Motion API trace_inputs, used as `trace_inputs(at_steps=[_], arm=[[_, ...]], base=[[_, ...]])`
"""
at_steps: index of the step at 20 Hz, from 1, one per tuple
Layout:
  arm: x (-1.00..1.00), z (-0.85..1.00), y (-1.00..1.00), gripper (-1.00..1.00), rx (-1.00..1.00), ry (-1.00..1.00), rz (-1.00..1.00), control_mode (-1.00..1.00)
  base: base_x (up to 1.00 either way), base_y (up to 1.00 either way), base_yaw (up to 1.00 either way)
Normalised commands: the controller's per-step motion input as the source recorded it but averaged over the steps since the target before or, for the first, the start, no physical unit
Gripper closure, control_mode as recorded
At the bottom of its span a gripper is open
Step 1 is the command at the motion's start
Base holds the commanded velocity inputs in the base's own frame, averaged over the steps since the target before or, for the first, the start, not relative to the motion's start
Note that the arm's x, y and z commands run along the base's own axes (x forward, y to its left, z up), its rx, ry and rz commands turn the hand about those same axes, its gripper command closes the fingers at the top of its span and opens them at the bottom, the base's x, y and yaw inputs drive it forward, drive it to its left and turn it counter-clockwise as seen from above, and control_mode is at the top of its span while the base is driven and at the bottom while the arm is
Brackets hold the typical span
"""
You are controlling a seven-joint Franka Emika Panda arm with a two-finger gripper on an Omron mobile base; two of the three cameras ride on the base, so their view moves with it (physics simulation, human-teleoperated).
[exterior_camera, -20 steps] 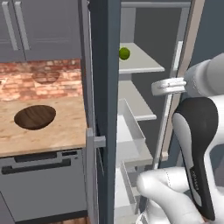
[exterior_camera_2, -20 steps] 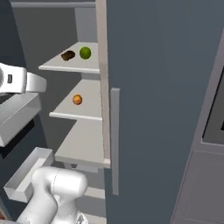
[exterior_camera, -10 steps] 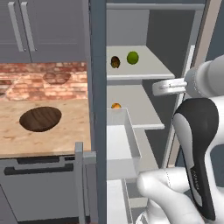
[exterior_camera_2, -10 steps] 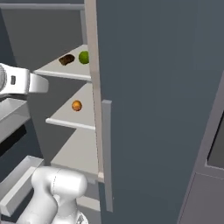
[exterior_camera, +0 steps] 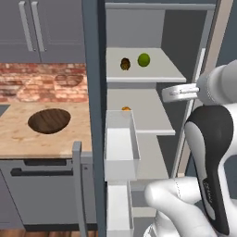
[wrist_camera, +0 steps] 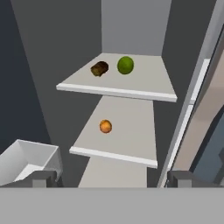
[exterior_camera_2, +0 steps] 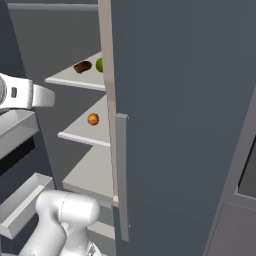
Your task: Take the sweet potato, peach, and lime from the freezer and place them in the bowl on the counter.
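Upper centre of the hand view, sweet potato (wrist_camera: 99, 68) and lime (wrist_camera: 125, 64) sit on the freezer (exterior_camera: 139, 78) shelf, peach (wrist_camera: 105, 126) lower, bowl (exterior_camera: 49, 120) empty, gripper (wrist_camera: 111, 179) released, nothing moved yet.

Flat, even rendered light — soft, slightly blurry

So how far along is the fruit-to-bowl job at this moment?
Done: the freezer stands open, shelves exposed. In hand: nothing; the gripper is open and empty, facing the shelves. Left: everything else. The sweet potato and lime sit on the upper shelf, the peach on the shelf below, and the bowl on the counter is empty.
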Motion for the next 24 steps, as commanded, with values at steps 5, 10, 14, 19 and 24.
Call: trace_inputs(at_steps=[5,10,14,19,24], arm=[[0.0,0.0,0.0,-1.0,0.0,0.0,0.0,1.0],[0.71,0.14,-0.03,-1.0,0.06,0.0,-0.02,-1.0],[0.63,0.15,0.0,-1.0,0.07,0.0,0.0,-1.0],[0.52,0.05,0.0,-1.0,0.02,0.0,0.0,-1.0],[0.47,0.0,0.0,-1.0,0.01,-0.03,0.0,-1.0]], base=[[1.0,-0.26,0.03],[0.2,0.0,-0.01],[0.0,0.0,0.0],[0.0,0.0,0.0],[0.0,0.0,0.0]])
